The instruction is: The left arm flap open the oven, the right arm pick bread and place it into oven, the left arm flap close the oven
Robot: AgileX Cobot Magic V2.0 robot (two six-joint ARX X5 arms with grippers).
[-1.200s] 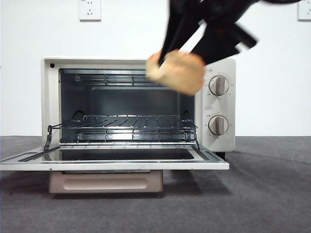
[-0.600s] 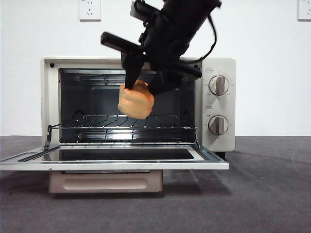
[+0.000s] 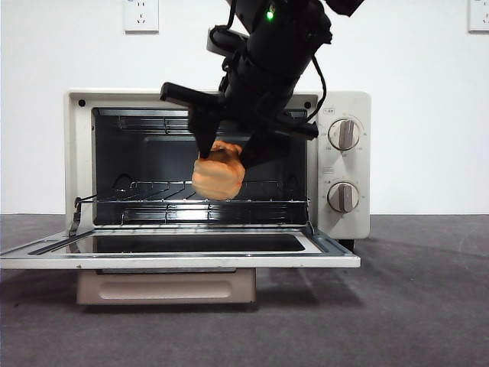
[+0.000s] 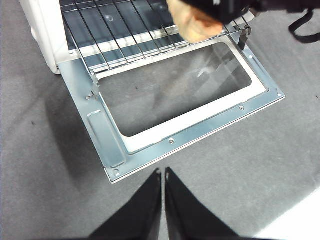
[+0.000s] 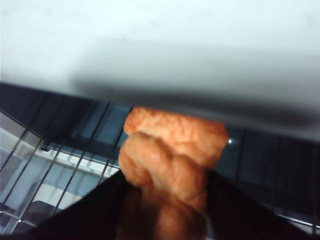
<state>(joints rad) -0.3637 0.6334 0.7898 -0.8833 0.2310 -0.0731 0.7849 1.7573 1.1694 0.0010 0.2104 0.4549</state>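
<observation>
The cream-white oven [image 3: 344, 164] stands open, its glass door [image 3: 183, 248] folded flat toward me and its wire rack [image 3: 191, 200] under the bread. My right gripper [image 3: 225, 149] is opening to let go of the golden-orange bread [image 3: 218, 173] in the oven mouth, on the rack. The right wrist view shows the bread [image 5: 172, 150] between the black jaws with the rack [image 5: 60, 165] beneath. My left gripper [image 4: 163, 172] hangs shut and empty above the table in front of the lowered door [image 4: 200, 130]; the bread [image 4: 195, 22] shows at the far edge of that view.
Two round knobs [image 3: 344, 134] sit on the oven's right panel. Dark grey table [image 3: 420, 306] surrounds the oven. A white wall with a socket [image 3: 141, 14] stands behind.
My right gripper carried the bread from high at the oven's upper right down and left into the oven mouth, then a little lower toward the rack.
</observation>
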